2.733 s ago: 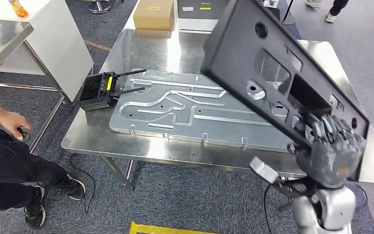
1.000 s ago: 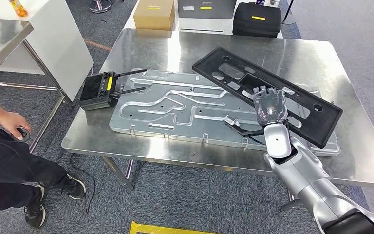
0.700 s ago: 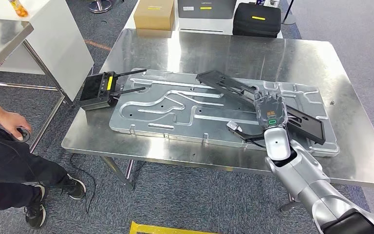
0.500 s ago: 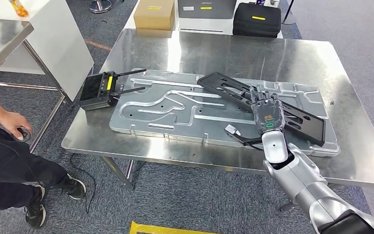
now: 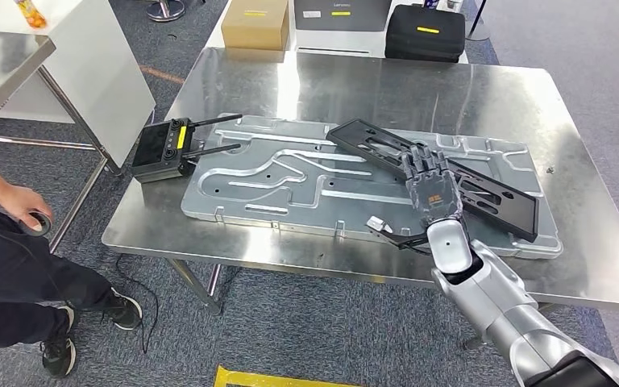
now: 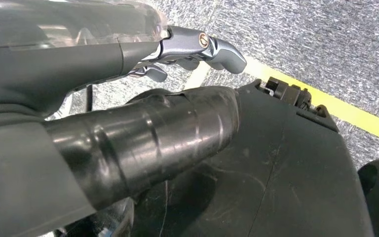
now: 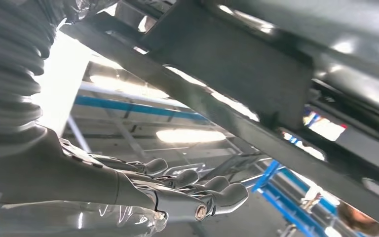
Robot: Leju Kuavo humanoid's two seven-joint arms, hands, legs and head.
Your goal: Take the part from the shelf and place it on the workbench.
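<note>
The long black part (image 5: 496, 193) with several cut-outs lies flat and slanted on the embossed silver plate (image 5: 274, 173) on the steel workbench (image 5: 419, 89). My right hand (image 5: 429, 187) hovers at the part's near edge with its fingers spread and nothing held. In the right wrist view the right hand (image 7: 128, 185) is open beside the black part (image 7: 237, 64), close by the shiny plate. My left hand (image 6: 128, 94) hangs low over the floor, its fingers extended and holding nothing.
A black controller with two antennas (image 5: 165, 149) sits at the plate's left end. A cardboard box (image 5: 255, 24), a grey box (image 5: 342, 12) and a black case (image 5: 427, 32) stand beyond the bench. A person (image 5: 8, 258) stands at the left beside a white table (image 5: 89, 64).
The part came down from high in my right hand to lie flat on the plate. The hand let go of it, spread its fingers and drew back slightly toward me.
</note>
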